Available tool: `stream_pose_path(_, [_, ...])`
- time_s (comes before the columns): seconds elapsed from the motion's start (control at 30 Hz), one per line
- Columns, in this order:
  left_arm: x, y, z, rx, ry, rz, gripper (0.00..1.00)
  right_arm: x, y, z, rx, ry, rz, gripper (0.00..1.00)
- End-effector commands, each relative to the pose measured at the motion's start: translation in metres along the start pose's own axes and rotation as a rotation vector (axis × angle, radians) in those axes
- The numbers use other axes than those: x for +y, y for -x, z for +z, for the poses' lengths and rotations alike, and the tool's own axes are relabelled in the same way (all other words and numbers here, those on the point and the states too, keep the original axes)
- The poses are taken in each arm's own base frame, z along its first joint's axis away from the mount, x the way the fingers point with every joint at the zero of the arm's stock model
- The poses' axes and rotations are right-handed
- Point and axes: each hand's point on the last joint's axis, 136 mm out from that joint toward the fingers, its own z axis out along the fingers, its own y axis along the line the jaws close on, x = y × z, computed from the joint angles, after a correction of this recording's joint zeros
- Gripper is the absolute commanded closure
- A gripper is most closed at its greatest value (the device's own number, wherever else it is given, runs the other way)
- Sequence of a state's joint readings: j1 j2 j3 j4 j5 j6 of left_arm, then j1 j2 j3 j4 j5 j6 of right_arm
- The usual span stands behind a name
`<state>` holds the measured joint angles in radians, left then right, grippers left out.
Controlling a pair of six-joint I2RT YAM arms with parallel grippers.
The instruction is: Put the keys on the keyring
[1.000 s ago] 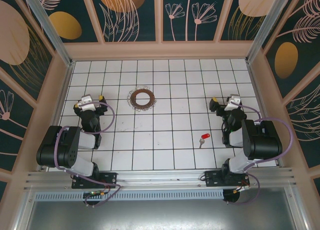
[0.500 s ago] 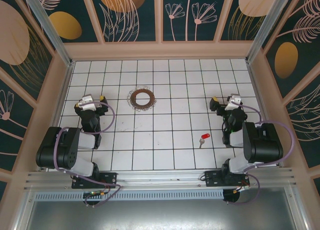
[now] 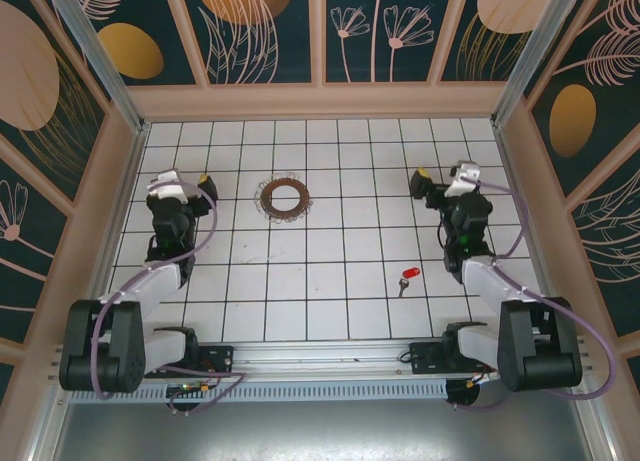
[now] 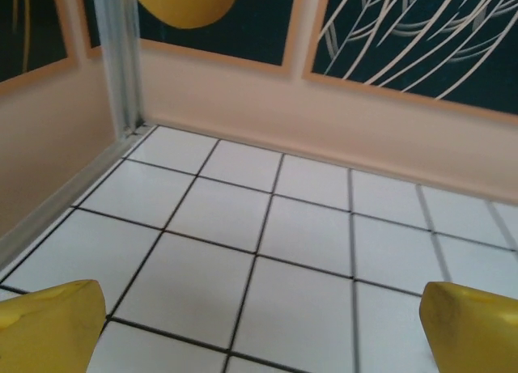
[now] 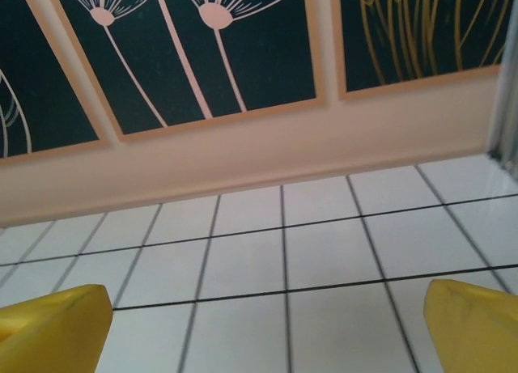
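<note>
The keyring (image 3: 285,197), a brown-silvery wire loop, lies flat on the white tiles left of centre at the back. The key (image 3: 406,276), with a red head and a short silver blade, lies on the tiles nearer the front right, apart from the ring. My left gripper (image 3: 183,184) hovers left of the keyring, open with nothing between its fingers. Its yellow fingertips (image 4: 48,324) sit wide apart over bare tiles. My right gripper (image 3: 447,173) is behind and to the right of the key, also open and holding nothing, with its yellow fingertips (image 5: 477,324) spread wide.
Peach walls with dark floral panels enclose the tiled floor (image 3: 330,231) on three sides. A metal corner post (image 4: 117,57) stands close ahead of the left gripper. The back wall skirting (image 5: 259,158) faces the right gripper. A metal rail (image 3: 320,361) runs along the near edge.
Both arms have stretched out, their elbows dropping toward the near edge. Both grippers have shifted slightly toward the back wall. The key and keyring have not moved.
</note>
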<state>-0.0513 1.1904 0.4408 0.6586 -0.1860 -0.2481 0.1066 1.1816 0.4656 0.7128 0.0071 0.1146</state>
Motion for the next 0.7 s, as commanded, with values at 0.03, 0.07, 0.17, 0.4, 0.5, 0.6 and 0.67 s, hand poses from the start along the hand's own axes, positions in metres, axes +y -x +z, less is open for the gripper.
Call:
stream_pose_path(0.03, [-0.048, 0.01, -0.01, 0.188, -0.218, -0.22, 0.01, 0.015, -0.017, 0.02, 0.186, 0.002, 0.17, 0.01])
stream_pose_path(0.07, [-0.061, 0.011, -0.012, 0.247, -0.269, -0.247, 0.01, 0.025, -0.017, 0.027, 0.206, 0.033, 0.18, 0.01])
stream_pose_path(0.17, [-0.082, 0.004, -0.011, 0.409, -0.323, -0.277, 0.01, 0.055, -0.03, 0.047, 0.289, 0.136, 0.179, 0.01])
stream_pose_path(0.4, [-0.116, -0.029, 0.007, 0.532, -0.289, -0.162, 0.01, 0.117, -0.074, 0.077, 0.487, 0.317, 0.115, 0.01])
stream_pose_path(0.5, [-0.139, -0.054, 0.022, 0.602, -0.281, -0.115, 0.01, 0.13, -0.088, 0.077, 0.523, 0.35, 0.089, 0.01])
stream_pose_path(0.6, [-0.155, -0.086, 0.038, 0.678, -0.255, -0.065, 0.03, 0.134, -0.098, 0.07, 0.541, 0.371, 0.085, 0.01])
stream_pose_path(0.67, [-0.169, -0.115, 0.049, 0.752, -0.249, -0.011, 0.03, 0.133, -0.105, 0.064, 0.562, 0.382, 0.087, 0.01])
